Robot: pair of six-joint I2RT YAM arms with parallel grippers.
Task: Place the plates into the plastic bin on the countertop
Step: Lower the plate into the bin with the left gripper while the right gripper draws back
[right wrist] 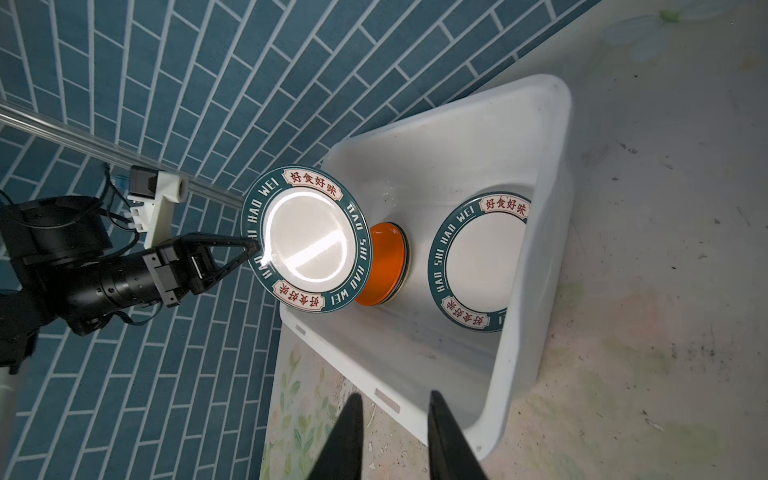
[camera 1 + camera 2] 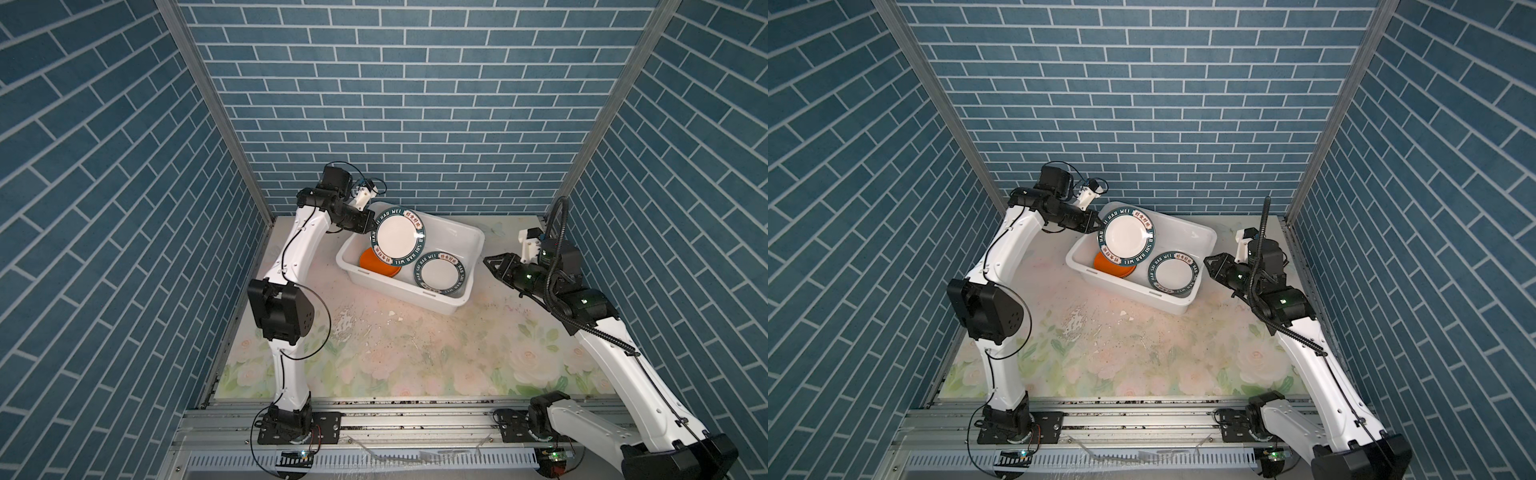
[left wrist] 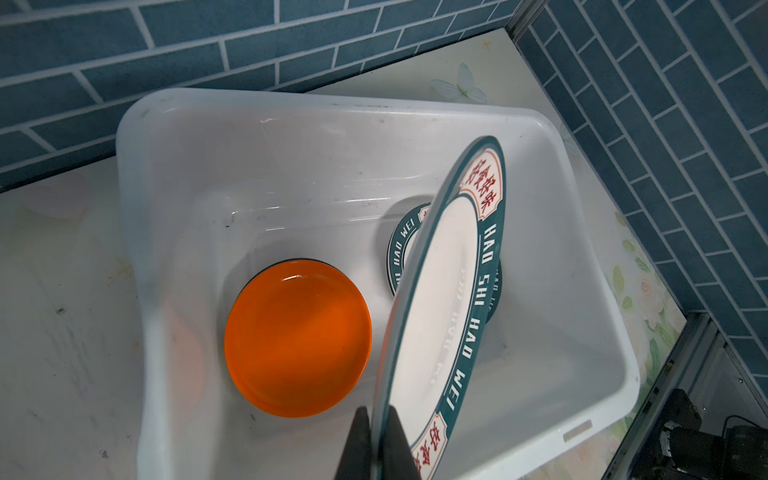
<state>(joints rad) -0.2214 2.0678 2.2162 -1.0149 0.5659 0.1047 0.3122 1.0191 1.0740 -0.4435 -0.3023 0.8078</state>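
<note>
- Lettered-rim plate [image 2: 397, 232] is held tilted above the plastic bin [image 2: 395, 291], over an orange plate [image 2: 376, 266] lying inside.
- It is judged stiff, glazed, slippery and breakable; the rim is judged the best hold, and it is pinched there by the closed left end effector [image 3: 376, 446].
- A second lettered plate [image 2: 440, 275] is seen flat in the bin.
- The right end effector [image 1: 395, 436] is seen narrowly parted and empty, just outside the bin, above the surface [image 2: 415, 353].

White bin [image 2: 451, 235], orange plate [image 2: 376, 264], green-rimmed white plate [image 2: 398, 233], pale floral countertop [image 2: 415, 345].
</note>
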